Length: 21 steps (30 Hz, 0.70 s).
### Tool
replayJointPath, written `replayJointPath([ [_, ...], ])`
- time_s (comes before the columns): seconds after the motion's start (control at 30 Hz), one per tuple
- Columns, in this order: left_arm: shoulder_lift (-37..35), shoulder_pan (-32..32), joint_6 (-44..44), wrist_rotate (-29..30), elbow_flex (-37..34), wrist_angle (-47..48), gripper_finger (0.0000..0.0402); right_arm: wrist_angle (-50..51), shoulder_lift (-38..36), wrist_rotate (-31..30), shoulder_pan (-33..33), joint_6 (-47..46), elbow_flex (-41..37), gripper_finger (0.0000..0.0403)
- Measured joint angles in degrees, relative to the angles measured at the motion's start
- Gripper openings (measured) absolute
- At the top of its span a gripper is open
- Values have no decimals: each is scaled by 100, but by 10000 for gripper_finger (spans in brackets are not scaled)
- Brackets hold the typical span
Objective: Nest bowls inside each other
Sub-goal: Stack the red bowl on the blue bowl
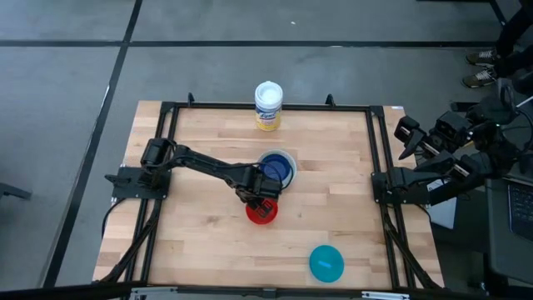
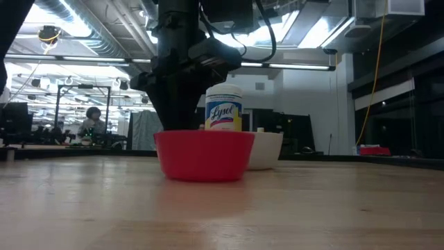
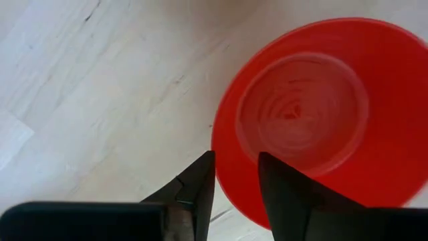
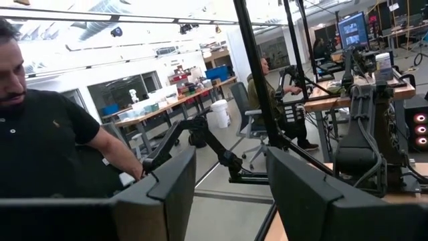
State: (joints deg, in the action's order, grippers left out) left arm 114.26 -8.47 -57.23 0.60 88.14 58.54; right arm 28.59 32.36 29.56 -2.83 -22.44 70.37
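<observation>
While left fingers straddle red bowl rim | parted, ungripped

Robotics lab: workbenches, monitors

Left hand crowds red bowl; stacked bowls probably touching; elsewhere open.

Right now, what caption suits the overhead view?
Left gripper open over red bowl; blue bowl nested in white.
</observation>
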Motion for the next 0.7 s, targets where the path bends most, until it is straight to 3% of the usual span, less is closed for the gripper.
replayJointPath([
  [0.7, 0, 13, 87, 367, 0, 136, 109, -30, 0, -63, 0, -114, 0, 185],
])
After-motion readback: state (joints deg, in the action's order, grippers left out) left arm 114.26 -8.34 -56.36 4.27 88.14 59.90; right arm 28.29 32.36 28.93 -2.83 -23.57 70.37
